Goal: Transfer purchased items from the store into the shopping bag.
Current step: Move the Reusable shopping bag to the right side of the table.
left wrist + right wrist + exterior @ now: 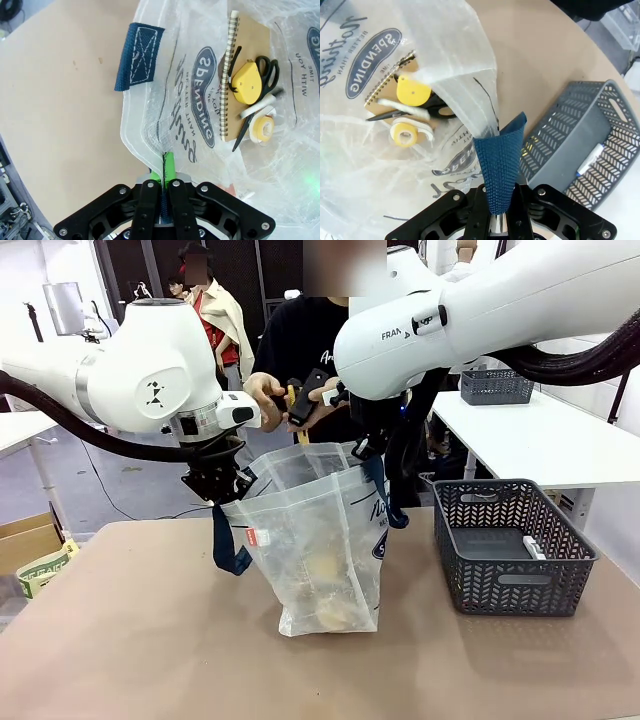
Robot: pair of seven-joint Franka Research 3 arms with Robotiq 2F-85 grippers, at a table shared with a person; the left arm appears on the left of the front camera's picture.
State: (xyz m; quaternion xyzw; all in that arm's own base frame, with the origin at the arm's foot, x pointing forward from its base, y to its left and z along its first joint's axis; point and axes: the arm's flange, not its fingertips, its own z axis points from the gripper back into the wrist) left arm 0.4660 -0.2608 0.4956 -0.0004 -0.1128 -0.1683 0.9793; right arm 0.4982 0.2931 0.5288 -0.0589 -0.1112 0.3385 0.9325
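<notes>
The shopping bag (320, 540), translucent white with navy straps, stands open at the table's middle. My left gripper (218, 485) is shut on its left rim; the green pads (169, 162) pinch the plastic edge. My right gripper (368, 448) is shut on the navy strap (501, 155) at the right rim. Inside the bag lie purchased items: a spiral notebook (242, 60), a yellow tape measure (246, 82), scissors (267, 67) and a tape roll (263, 126). The person's hands (262, 392) hold a black and yellow item (296, 400) above the bag's mouth. The store basket (510, 550) stands to the right.
A white pen-like item (533, 548) lies in the dark grey basket (580, 125). A second grey basket (496, 386) sits on a white table behind. A cardboard box (30, 540) stands off the table's left edge. Bare tabletop (150, 640) stretches in front.
</notes>
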